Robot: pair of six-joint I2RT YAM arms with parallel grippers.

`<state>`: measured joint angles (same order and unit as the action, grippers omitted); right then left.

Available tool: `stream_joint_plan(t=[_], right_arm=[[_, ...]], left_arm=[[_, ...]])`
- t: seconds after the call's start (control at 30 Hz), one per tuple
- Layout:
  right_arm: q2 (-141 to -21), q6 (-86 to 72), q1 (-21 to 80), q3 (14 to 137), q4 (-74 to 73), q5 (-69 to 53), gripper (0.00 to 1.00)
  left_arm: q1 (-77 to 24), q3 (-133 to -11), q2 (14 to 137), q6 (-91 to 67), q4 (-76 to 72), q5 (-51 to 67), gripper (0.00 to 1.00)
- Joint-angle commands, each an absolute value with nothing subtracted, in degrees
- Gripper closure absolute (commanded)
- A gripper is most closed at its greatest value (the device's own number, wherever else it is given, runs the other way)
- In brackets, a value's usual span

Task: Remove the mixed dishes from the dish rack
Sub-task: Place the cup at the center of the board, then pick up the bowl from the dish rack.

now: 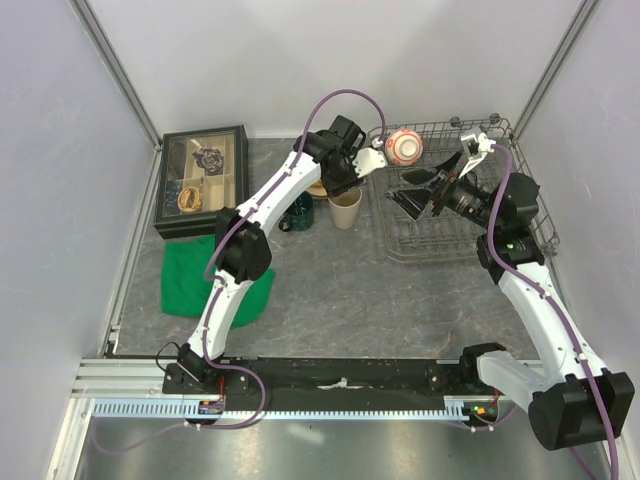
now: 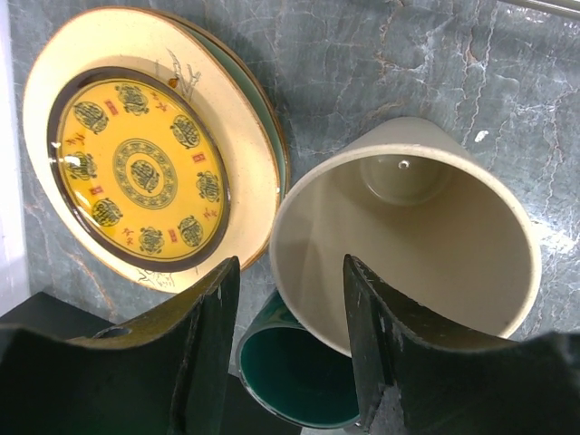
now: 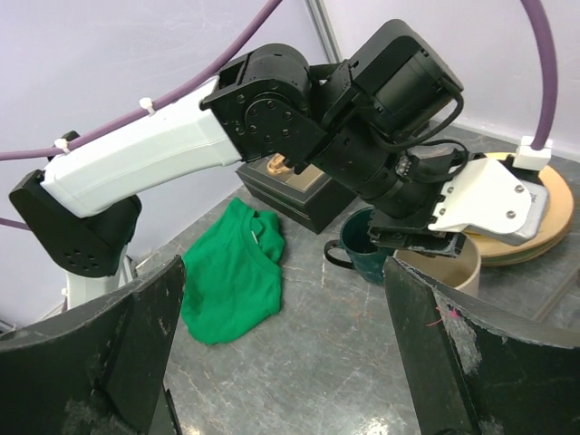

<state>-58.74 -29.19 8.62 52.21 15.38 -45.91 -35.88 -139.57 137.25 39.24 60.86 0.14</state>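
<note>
My left gripper [image 1: 338,186] is open and empty, hanging over the beige handleless cup [image 1: 345,209] and the dark green mug [image 1: 300,211] on the table. In the left wrist view the mug's mouth [image 2: 299,376] shows between the fingers, the cup [image 2: 408,231] is to the right, and the stacked plates, the top one with a yellow centre [image 2: 136,154], are to the left. The red-and-white bowl [image 1: 404,147] sits in the far left corner of the dish rack [image 1: 450,252]. My right gripper [image 1: 412,192] is open and empty over the rack's left part.
A black box with a glass lid [image 1: 203,180] stands at the back left. A green cloth [image 1: 195,275] lies in front of it and also shows in the right wrist view [image 3: 236,272]. The left arm [image 3: 272,118] reaches across that view. Walls close in on both sides.
</note>
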Motion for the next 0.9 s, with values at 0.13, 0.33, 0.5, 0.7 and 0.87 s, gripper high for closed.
stream_joint_plan(t=[0.13, 0.33, 0.5, 0.7, 0.87], right_arm=[[-59.76, -23.21, 7.91, 55.28, 10.30, -40.97, 0.02], [-62.66, -18.12, 7.73, 59.75, 3.61, -32.00, 0.02], [-69.58, -12.75, 7.73, 65.38, -3.06, -25.24, 0.02], [-80.65, -6.96, 7.82, 71.10, -1.50, -13.64, 0.02], [-91.39, -4.40, 7.91, 78.74, -0.44, -4.94, 0.02]], left_arm=[[-36.30, -139.13, 131.93, 35.60, 59.24, 3.77, 0.42], [-36.30, -139.04, 128.77, 34.28, 58.80, 5.80, 0.31], [-36.21, -138.43, 127.18, 33.66, 58.45, 5.98, 0.25], [-36.21, -135.53, 123.58, 31.82, 56.17, 7.12, 0.14], [-36.12, -128.87, 118.40, 29.45, 52.22, 8.35, 0.07]])
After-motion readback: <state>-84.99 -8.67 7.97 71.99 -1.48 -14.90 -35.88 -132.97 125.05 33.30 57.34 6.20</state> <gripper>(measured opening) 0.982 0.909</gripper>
